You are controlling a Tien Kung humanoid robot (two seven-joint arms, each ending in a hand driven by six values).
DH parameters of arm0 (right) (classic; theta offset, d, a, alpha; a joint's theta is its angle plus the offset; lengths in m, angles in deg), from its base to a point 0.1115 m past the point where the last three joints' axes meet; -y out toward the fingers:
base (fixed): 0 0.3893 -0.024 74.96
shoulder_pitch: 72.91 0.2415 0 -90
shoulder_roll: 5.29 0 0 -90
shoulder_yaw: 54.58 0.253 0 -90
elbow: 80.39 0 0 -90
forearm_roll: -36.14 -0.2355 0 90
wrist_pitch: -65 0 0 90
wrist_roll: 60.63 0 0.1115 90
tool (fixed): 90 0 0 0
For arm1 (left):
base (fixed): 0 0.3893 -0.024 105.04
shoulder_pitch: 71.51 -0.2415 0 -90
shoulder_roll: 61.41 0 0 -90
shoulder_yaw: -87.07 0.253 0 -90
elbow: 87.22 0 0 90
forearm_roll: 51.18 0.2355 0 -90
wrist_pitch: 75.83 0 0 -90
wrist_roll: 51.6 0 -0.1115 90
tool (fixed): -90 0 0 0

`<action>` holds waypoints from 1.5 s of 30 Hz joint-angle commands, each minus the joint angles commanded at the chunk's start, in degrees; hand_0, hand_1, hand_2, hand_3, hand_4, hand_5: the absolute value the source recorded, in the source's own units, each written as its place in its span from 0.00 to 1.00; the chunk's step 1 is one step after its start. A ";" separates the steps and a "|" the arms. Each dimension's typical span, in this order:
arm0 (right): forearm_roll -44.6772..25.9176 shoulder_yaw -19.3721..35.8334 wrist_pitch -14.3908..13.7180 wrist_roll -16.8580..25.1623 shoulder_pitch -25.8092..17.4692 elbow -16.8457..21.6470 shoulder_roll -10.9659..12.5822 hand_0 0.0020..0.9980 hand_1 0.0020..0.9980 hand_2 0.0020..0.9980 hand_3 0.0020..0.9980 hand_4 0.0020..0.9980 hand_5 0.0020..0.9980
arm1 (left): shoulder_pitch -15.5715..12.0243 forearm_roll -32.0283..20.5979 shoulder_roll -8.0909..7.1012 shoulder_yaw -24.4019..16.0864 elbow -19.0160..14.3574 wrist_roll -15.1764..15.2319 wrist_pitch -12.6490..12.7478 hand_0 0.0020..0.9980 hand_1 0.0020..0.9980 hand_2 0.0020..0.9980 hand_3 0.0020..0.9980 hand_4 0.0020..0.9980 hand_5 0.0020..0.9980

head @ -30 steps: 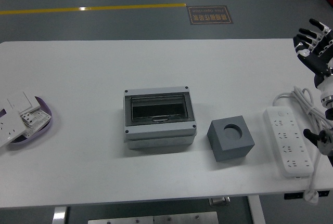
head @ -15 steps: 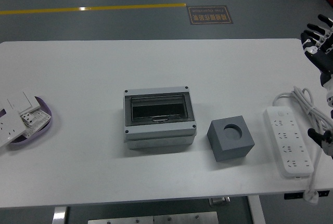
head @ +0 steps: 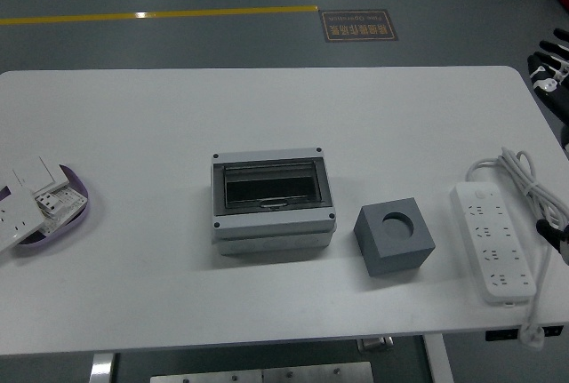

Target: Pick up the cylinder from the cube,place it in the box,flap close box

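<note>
Looking down from the head view, the white table carries a grey box near its middle, its clear flap lying flat over the dark inside. Just to the right of it, apart from it, sits the dark grey cube, tilted a little against the table's edge lines, with a round hollow in its top face; whether the cylinder sits in that hollow or inside the box cannot be told. Further right lies a white power strip with its coiled cord looping beside it. At the left edge a purple-rimmed dish holds white wall switch plates. Only the fingers and part of the right hand show at the right border, off the table's far corner, touching nothing; the fingers are extended, not curled.
</note>
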 joint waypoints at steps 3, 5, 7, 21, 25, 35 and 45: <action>-0.31 1.52 -0.15 0.24 -0.86 0.25 0.00 0.74 0.64 0.63 0.64 0.74 0.07 | 0.41 -0.01 -0.12 0.49 -0.06 -0.06 -0.08 0.60 0.62 0.62 0.64 0.69 0.23; -0.68 2.92 -0.34 0.62 -1.91 0.62 0.03 0.74 0.64 0.63 0.64 0.74 0.07 | 0.97 0.03 -0.26 1.32 -0.16 -0.10 -0.15 0.60 0.62 0.62 0.64 0.69 0.23; -1.26 5.14 -0.68 1.36 -3.74 1.35 -0.04 0.74 0.64 0.63 0.64 0.74 0.09 | 2.06 0.05 -0.47 2.73 -0.40 -0.13 -0.25 0.60 0.62 0.62 0.64 0.69 0.23; -3.55 13.28 -2.61 5.75 -11.17 5.78 -1.60 0.73 0.62 0.61 0.63 0.73 0.11 | 5.30 2.31 -1.86 5.13 -1.92 0.00 -0.47 0.60 0.62 0.62 0.64 0.69 0.23; -3.37 11.85 -2.84 5.86 -9.51 5.26 -1.08 0.72 0.61 0.60 0.62 0.73 0.13 | 4.37 1.90 -1.40 4.05 -1.61 0.02 -0.44 0.60 0.62 0.62 0.64 0.69 0.23; -2.13 7.89 -3.00 4.81 -5.77 3.08 -0.74 0.72 0.61 0.60 0.62 0.73 0.13 | 2.04 -0.50 -0.72 2.60 -0.31 -0.10 -0.36 0.60 0.62 0.62 0.64 0.69 0.23; -0.46 3.66 -2.84 3.58 -2.55 1.94 -1.36 0.72 0.61 0.60 0.62 0.72 0.14 | 0.82 -1.63 -1.09 2.15 0.10 -0.10 -0.39 0.60 0.62 0.62 0.64 0.69 0.22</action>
